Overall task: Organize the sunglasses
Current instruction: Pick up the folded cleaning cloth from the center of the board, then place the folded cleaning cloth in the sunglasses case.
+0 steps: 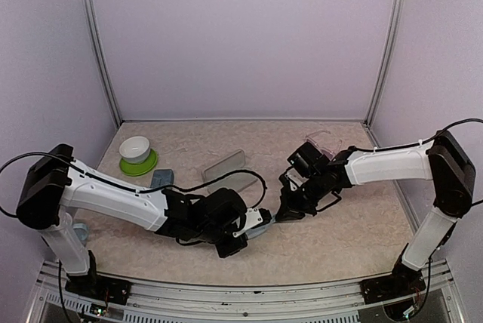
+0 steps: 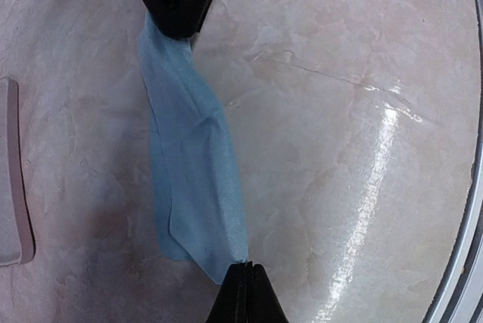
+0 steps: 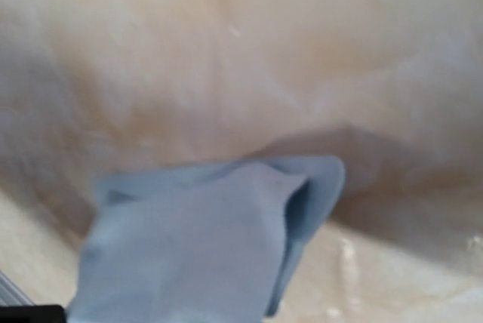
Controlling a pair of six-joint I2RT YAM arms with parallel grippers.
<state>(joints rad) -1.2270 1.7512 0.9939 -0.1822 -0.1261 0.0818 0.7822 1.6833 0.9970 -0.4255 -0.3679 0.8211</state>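
Blue cloth (image 2: 192, 157) stretches lengthwise between left claw (image 2: 245, 293) and right claw (image 2: 175, 17), each clamped on one end, above the table's (image 1: 339, 240) front middle.

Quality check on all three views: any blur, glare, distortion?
Top external: evenly lit, sharp enough, no glare. Left wrist: sharp, cloth crisp; a glare streak runs down the table at right, and the table's metal edge rail looks curved in the right corner. Right wrist: soft all over, cloth close and out of focus, dark shadow beside it.
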